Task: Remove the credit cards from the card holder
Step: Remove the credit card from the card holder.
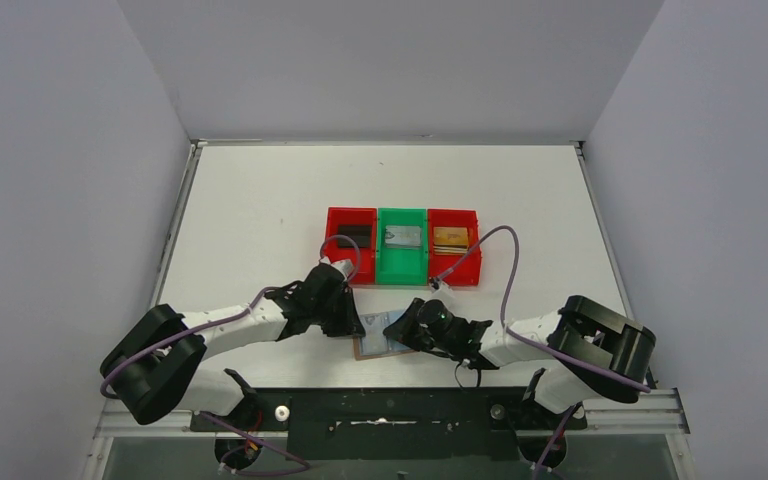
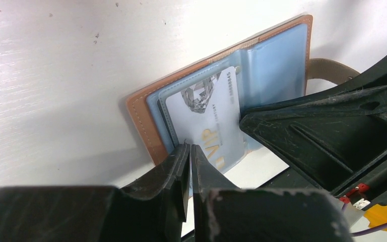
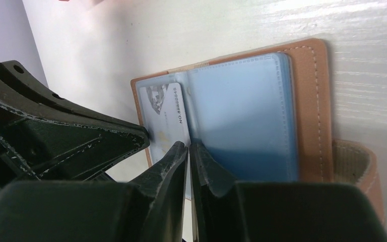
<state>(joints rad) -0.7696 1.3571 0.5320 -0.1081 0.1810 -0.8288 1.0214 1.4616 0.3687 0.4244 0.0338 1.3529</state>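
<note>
Card holder, place: card holder (image 1: 372,345) lies on the table (image 1: 260,200) near its front edge, between the two grippers and nearer than the bins.
Card holder, pose: opened flat, blue lining up. Long axis runs left to right, a little skewed. The fold runs across it. The tan snap tab (image 3: 355,166) sticks out from the empty half, on the right arm's side.
Card in holder: light blue card (image 2: 211,116) sits in a clear sleeve of the left half, long axis parallel to the fold.
Left gripper: left gripper (image 2: 190,147) is clenched to a thin slit, tips at the left long edge of the light blue card, about midway along it.
Right gripper: right gripper (image 3: 189,145) is also nearly closed, tips at the card's right long edge by the fold, about midway along it. The two grippers are just beside each other.
Cards already out: black card (image 1: 356,236) in the left red bin (image 1: 350,213), silver-grey card (image 1: 401,237) in the green bin (image 1: 402,270), gold-tan card (image 1: 449,238) in the right red bin (image 1: 455,272).
</note>
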